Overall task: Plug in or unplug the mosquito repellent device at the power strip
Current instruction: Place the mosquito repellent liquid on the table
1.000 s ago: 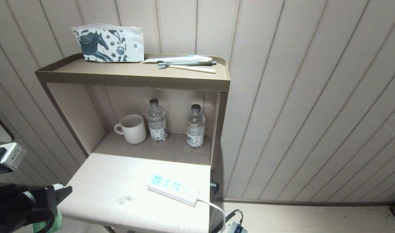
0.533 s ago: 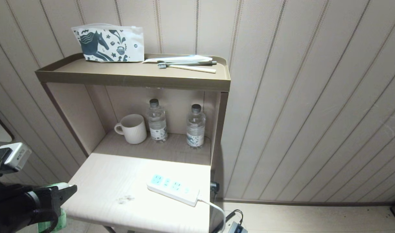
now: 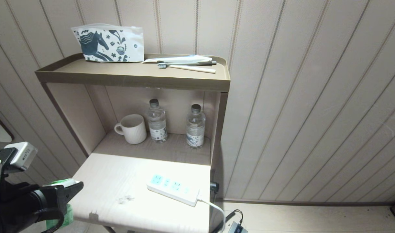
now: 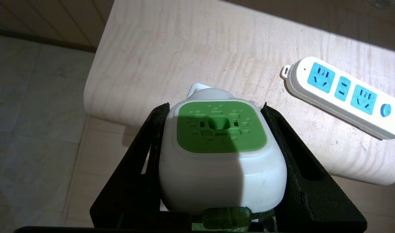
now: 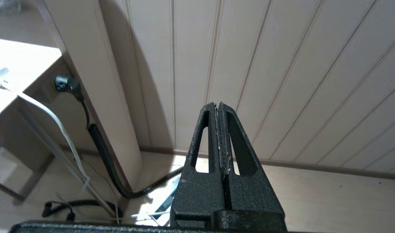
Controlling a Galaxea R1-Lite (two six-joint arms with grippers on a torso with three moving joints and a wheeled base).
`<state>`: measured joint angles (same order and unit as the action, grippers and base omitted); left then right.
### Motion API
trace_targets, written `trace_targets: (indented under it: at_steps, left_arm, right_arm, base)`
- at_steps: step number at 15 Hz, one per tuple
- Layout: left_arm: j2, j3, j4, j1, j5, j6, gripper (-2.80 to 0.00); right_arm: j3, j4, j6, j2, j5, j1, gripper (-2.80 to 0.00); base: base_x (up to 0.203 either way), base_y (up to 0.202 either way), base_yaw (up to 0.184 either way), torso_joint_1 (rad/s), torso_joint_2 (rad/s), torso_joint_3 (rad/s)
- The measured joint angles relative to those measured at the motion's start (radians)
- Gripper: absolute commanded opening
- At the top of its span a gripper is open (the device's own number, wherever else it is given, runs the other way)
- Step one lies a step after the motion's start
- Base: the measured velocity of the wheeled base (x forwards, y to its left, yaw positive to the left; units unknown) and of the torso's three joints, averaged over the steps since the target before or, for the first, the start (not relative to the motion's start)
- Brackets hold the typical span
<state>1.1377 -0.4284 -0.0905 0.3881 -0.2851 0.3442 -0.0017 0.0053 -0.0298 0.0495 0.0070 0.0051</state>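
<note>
At the far left, the left gripper [image 3: 75, 188] hangs at the front left corner of the bench [image 3: 119, 181], its black fingers [image 4: 145, 152] pinching the mosquito repellent device [image 4: 220, 152] from either side. The device's white body and green vented panel face up toward the wrist, and its green bottle [image 3: 60, 217] hangs below, off the bench edge. The device is in the air, well apart from the power strip [image 3: 173, 189], which lies flat near the front right of the bench at a slant, its light-blue sockets bare and its white cord [image 3: 216, 210] running off the right edge toward the floor.

Further back, in the shaded alcove, a ribbed white mug [image 3: 132, 128] stands left of two clear water bottles [image 3: 157, 121], all upright. On the brown top shelf [image 3: 132, 76] a horse-print pouch [image 3: 108, 43] stands at the left with toothbrushes [image 3: 187, 66] lying to its right.

The right gripper [image 5: 220, 129] shows only in its own wrist view, off to the right near the panelled wall [image 5: 281, 81], high over the floor, fingers pressed together on nothing.
</note>
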Motion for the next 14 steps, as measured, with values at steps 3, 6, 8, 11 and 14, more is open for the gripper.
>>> trace_targets:
  at_steps: [3,6,8,11,14]
  left_arm:
    - [0.037,0.124,-0.249,0.000,-0.001,-0.064,-2.80]
    - [0.086,0.217,-0.519,0.000,-0.023,-0.112,-2.80]
    - [0.106,0.246,-0.648,0.001,-0.045,-0.120,-2.80]
    - [0.118,0.258,-0.744,0.002,-0.061,-0.127,-2.80]
    - [0.130,0.278,-0.862,0.002,-0.085,-0.182,-2.80]
  right_arm:
    - [0.001,0.007,0.017,-0.033,-0.007,0.000,-2.80]
    - [0.002,0.008,0.010,-0.043,-0.007,0.000,-2.80]
    - [0.002,0.009,0.022,-0.046,-0.008,0.000,-2.80]
    - [0.002,0.010,0.027,-0.047,-0.009,0.000,-2.80]
    - [0.002,0.010,0.027,-0.048,-0.009,0.001,-2.80]
  base:
    - [0.000,0.000,0.000,0.000,0.00,0.000]
    - [0.000,0.000,0.000,0.000,0.00,0.000]
    - [0.000,0.000,0.000,0.000,0.00,0.000]
    - [0.000,0.000,0.000,0.000,0.00,0.000]
    - [0.000,0.000,0.000,0.000,0.00,0.000]
